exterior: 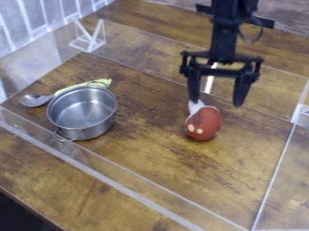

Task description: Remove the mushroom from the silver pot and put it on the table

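The mushroom (203, 124), red-brown cap with pale spots, lies on its side on the table (145, 153) to the right of the silver pot (82, 112). The pot stands empty at the left, shiny inside. My gripper (221, 93) hangs just above and slightly behind the mushroom, open, its two black fingers spread wide and touching nothing. The mushroom's whitish stem points up toward the gripper.
A metal spoon (36, 99) and a yellow-green item (100, 83) lie behind the pot at the left. Clear acrylic walls (145, 203) border the wood surface, and a clear stand (87, 38) sits at the back left.
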Action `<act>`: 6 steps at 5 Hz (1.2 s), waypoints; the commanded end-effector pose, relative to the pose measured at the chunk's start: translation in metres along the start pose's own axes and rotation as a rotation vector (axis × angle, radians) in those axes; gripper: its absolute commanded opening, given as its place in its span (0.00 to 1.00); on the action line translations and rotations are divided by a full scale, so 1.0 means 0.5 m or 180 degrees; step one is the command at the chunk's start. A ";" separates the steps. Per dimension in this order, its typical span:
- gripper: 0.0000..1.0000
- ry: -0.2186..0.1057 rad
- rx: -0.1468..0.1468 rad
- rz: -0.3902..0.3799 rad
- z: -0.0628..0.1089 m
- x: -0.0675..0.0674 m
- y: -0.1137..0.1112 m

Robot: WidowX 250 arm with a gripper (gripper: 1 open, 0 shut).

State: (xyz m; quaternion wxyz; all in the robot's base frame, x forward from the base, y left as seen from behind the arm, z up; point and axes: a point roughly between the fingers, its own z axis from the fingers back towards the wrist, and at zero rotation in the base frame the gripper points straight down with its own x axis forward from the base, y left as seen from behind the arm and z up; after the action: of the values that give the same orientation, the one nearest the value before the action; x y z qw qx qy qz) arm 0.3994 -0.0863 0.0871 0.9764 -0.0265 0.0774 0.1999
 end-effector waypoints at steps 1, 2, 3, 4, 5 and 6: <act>1.00 -0.0190 -0.0209 0.0067 0.052 -0.005 -0.012; 1.00 -0.0173 -0.0210 0.0197 0.033 0.008 -0.006; 1.00 -0.0153 -0.0190 0.0209 0.032 0.003 0.007; 1.00 -0.0142 -0.0183 0.0205 0.040 -0.003 0.018; 1.00 -0.0166 -0.0235 0.0172 0.082 -0.016 0.040; 1.00 -0.0188 -0.0323 0.0147 0.125 -0.026 0.057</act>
State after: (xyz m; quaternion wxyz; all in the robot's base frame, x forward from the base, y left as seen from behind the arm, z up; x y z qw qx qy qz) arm 0.3866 -0.0663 0.1042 0.9684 -0.0488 0.0957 0.2251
